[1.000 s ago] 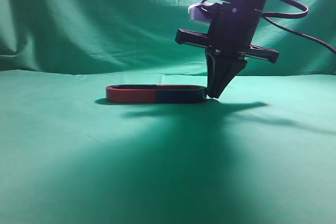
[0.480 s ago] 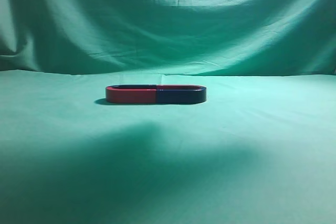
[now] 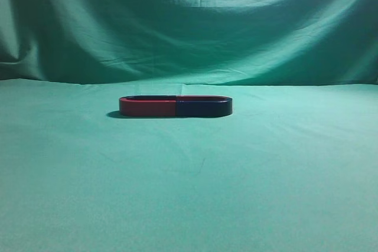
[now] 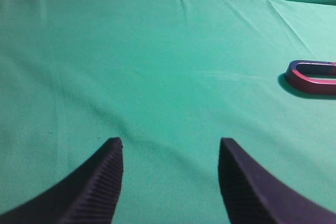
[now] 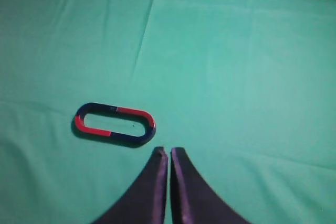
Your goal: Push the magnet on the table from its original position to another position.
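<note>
Right end effector pinched together above magnet; left end effector spread apart.

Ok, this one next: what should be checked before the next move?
1. Magnet lies flat on the table: ok.
2. Magnet stands apart from the red magnet: not ok, they sit end to end as one oval.
3. Right gripper shut for pushing: ok.
4. Right gripper touching the magnet: not ok, a gap shows.
5. Left gripper out of the path: ok, open and well off to the side.
6. Magnet at its new position: cannot tell.
</note>
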### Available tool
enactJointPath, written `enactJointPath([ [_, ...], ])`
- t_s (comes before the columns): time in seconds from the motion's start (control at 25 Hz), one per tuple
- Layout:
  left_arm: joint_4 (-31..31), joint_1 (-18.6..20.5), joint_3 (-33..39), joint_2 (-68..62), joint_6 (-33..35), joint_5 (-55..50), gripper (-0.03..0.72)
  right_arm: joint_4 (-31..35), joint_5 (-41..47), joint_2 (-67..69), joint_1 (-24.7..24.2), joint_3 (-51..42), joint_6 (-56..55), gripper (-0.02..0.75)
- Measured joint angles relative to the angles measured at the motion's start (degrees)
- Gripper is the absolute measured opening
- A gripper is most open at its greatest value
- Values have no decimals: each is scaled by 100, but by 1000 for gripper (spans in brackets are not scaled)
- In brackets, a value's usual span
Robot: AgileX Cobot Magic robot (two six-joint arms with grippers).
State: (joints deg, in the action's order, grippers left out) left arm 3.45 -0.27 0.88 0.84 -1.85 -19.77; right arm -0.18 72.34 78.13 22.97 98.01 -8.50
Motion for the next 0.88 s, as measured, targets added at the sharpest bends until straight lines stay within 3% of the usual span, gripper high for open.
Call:
enactJointPath([
  [0.2, 0, 0, 0, 0, 0, 0, 372, -9, 13, -1191, 0, -339, -22, 0],
  [0.68, 0, 0, 0, 0, 0, 0, 372, -35, -938, -4259, 0, -3206, 94, 0],
  [0.88, 0, 0, 0, 0, 0, 0, 372, -58, -739, -5076, 0, -4085, 67, 0],
])
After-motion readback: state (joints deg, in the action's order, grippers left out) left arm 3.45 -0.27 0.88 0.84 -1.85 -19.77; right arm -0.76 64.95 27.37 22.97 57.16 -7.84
